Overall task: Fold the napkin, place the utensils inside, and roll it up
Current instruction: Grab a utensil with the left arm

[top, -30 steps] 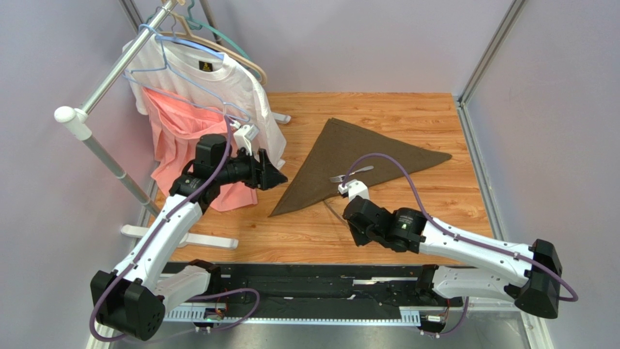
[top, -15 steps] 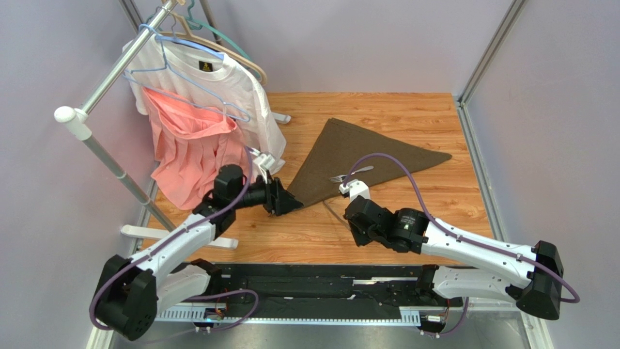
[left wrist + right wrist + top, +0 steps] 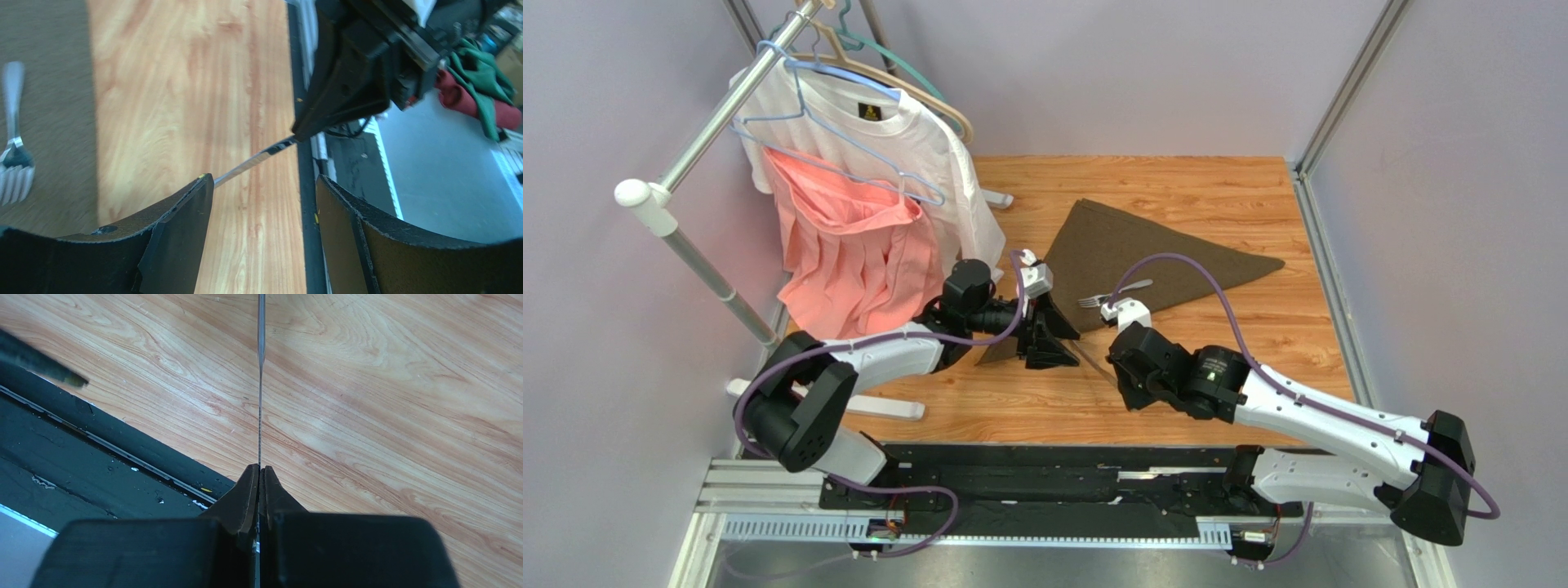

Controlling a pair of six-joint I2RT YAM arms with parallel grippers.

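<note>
so here's where we're at. the right gripper point(image 3: 259, 478) has its fingers pressed together on the knife point(image 3: 260, 386). in the right wrist view the thin blade sticks straight out from between the two pads, edge-on, over the bare wood of the table point(image 3: 1259, 331). that one's a solid pinch, nothing ambiguous there.

the left gripper point(image 3: 264, 184) has its fingers spread wide with nothing in them. in the left wrist view the knife slants down from the right gripper's tip toward the gap between our left fingers point(image 3: 184, 226), and its free end reaches the tip of the finger on the picture's left side. we can't tell whether metal and finger actually touch or just line up. the other finger is off to the side, apart from the knife.

from the top view both grippers meet just beside the near corner of the napkin point(image 3: 1136, 263), which lies flat as a triangle on the table. the left gripper sits right at that corner, and the knife spans the short stretch between the two grippers, over wood rather than cloth.

the fork point(image 3: 1114, 294) lies on the napkin, near its near edge, beyond the right wrist. neither gripper touches it. in the left wrist view it shows at the far left, tines toward the camera, resting on the cloth.
</note>
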